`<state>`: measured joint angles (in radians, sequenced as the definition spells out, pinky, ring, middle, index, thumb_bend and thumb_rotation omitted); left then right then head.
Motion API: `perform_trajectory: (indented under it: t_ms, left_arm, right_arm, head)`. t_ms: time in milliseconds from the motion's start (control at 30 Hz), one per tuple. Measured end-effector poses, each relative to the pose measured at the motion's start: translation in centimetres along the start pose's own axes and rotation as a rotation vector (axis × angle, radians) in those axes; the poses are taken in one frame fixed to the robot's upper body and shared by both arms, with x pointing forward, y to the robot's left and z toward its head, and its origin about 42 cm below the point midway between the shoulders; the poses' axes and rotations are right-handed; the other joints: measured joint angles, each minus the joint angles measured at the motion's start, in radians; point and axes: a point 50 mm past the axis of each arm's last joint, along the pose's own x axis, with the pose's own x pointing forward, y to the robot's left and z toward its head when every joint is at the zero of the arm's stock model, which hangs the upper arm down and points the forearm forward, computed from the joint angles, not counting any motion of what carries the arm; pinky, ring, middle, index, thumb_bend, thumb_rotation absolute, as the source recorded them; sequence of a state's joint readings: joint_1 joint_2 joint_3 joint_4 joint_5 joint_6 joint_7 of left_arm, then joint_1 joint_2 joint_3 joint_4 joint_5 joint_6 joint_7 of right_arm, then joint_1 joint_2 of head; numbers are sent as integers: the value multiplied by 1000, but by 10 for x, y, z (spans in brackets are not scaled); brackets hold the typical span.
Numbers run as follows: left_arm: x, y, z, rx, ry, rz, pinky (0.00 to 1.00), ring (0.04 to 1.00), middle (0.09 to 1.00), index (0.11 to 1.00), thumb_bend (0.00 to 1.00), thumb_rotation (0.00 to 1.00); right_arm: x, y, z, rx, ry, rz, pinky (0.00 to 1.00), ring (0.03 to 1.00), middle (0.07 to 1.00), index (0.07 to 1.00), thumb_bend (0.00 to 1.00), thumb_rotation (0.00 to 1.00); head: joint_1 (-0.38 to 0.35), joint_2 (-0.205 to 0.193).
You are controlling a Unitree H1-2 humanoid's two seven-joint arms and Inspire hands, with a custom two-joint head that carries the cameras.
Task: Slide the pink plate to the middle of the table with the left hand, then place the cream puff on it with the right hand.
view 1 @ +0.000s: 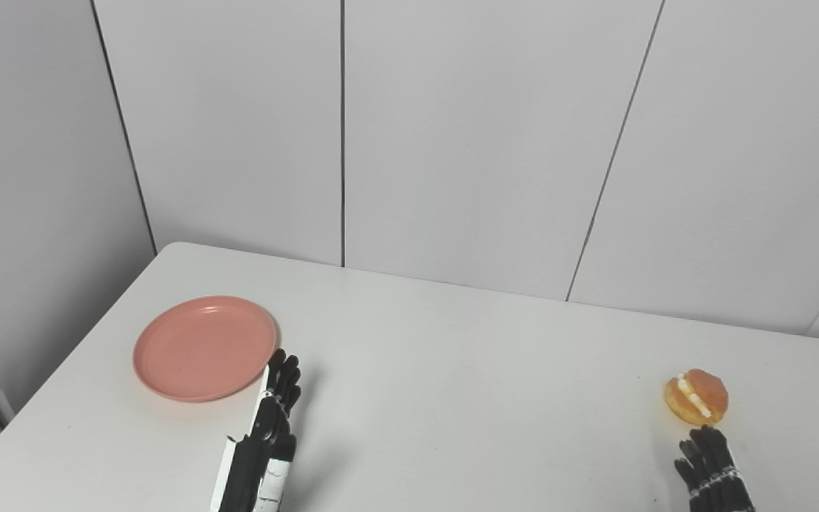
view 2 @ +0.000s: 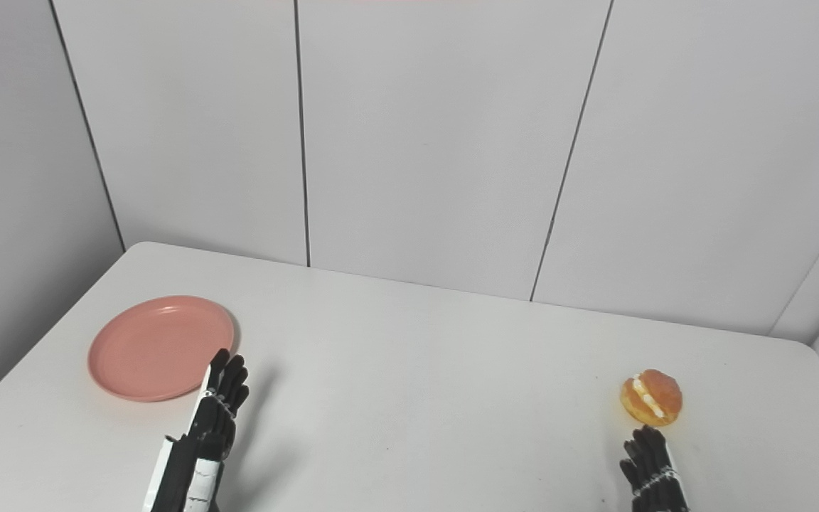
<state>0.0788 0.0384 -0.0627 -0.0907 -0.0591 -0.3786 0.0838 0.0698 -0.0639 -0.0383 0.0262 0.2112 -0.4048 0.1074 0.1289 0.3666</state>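
Note:
The pink plate (view 1: 205, 348) lies flat on the white table (view 1: 452, 384) toward its left side. My left hand (view 1: 274, 405) reaches up from the bottom edge, fingers stretched out and together, their tips right beside the plate's near right rim; it holds nothing. The cream puff (view 1: 696, 396), golden brown with a white cream stripe, sits near the table's right side. Just below it, my right hand (view 1: 709, 462) shows its fingers extended, tips a little short of the puff, holding nothing.
Grey wall panels (view 1: 466, 142) stand behind the table's far edge. The table's left edge runs diagonally close to the plate. The right edge lies just beyond the cream puff.

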Motion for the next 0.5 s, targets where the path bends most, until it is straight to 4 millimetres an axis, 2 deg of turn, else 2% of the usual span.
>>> perform_trajectory:
  t_ms: [100, 233, 367, 500]
  left_arm:
    - [19, -8, 5, -69, 18, 9, 1000, 963, 972, 983, 904, 924]
    - [51, -8, 30, -104, -50, -7, 1000, 963, 970, 976, 907, 920]
    - [73, 15, 42, -86, -102, -16, 1000, 978, 974, 978, 916, 904]
    - [79, 44, 41, -65, -95, 1, 1000, 966, 952, 944, 922, 869]
  right_arm:
    - [2, 2, 0, 4, -5, -1, 949, 935, 935, 915, 855, 921]
    - [3, 4, 1, 10, -9, -4, 946, 930, 932, 912, 847, 920]
    - [4, 5, 1, 11, -12, -2, 942, 927, 932, 912, 848, 924]
    - [4, 4, 1, 4, -10, -1, 935, 920, 928, 909, 856, 924]
  head:
    - [0, 0]
    - [-2, 2]
    - [-5, 3]
    - [-6, 0]
